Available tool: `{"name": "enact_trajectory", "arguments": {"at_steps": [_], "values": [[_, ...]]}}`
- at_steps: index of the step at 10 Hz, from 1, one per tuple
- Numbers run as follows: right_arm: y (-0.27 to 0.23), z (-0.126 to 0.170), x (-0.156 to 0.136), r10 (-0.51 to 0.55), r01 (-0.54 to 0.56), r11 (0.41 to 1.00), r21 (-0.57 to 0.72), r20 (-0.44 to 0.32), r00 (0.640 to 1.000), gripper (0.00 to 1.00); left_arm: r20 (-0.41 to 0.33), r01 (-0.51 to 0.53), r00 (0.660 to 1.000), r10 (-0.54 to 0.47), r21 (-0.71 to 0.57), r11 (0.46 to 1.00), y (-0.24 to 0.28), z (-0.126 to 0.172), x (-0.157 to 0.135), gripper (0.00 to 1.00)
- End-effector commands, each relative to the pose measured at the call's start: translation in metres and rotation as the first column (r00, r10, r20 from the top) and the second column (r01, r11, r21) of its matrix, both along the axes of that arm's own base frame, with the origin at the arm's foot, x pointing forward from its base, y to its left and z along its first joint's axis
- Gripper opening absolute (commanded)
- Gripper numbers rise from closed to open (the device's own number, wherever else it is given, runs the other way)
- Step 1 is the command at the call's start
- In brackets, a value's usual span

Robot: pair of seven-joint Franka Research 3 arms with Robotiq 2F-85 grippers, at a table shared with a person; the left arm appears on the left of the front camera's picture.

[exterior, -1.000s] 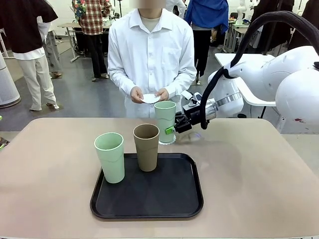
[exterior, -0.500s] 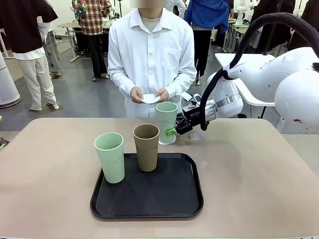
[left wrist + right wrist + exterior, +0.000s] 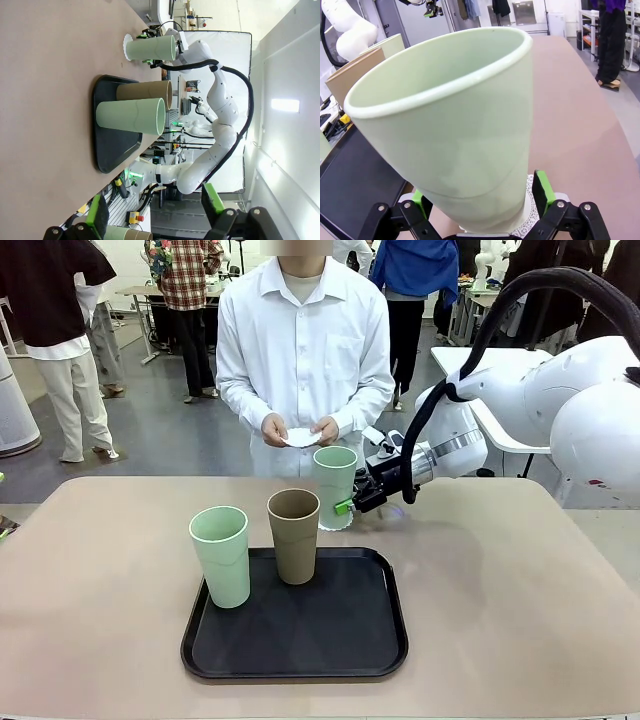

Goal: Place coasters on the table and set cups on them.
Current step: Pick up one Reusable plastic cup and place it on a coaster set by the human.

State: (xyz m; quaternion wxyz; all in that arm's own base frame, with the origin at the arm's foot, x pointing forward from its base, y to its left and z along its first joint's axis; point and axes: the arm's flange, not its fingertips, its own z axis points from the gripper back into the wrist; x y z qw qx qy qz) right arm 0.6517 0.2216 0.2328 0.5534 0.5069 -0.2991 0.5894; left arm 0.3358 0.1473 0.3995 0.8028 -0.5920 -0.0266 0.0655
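A pale green cup stands upright on a white lacy coaster on the beige table, just beyond the tray. My right gripper is open around the cup's lower part. In the right wrist view the cup rises between the green pads, and a small gap shows at one pad; the coaster peeks out below. A second pale green cup and a tan cup stand on the black tray. My left gripper hangs open off the table's side.
Across the table a person holds more white coasters in both hands at waist height. The tray sits at the middle front of the table. Bare tabletop lies to its left and right.
My right gripper has opened and let go of the pale green cup, which now stands on its coaster. The arm has hardly moved.
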Motion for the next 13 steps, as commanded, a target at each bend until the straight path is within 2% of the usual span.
{"name": "enact_trajectory", "arguments": {"at_steps": [1,13], "values": [[0.0023,0.0033,0.0065,0.022,-0.022,1.000,-0.022,-0.023,1.000,1.00,0.008,-0.005,1.000,0.005,-0.013,1.000,0.0008,0.0018,-0.0005,1.00],[-0.0053,0.0021,0.0046,0.044,-0.046,0.998,-0.035,-0.040,0.998,1.00,0.008,-0.005,1.000,0.005,-0.013,1.000,0.0008,0.0018,-0.0005,1.00]]}}
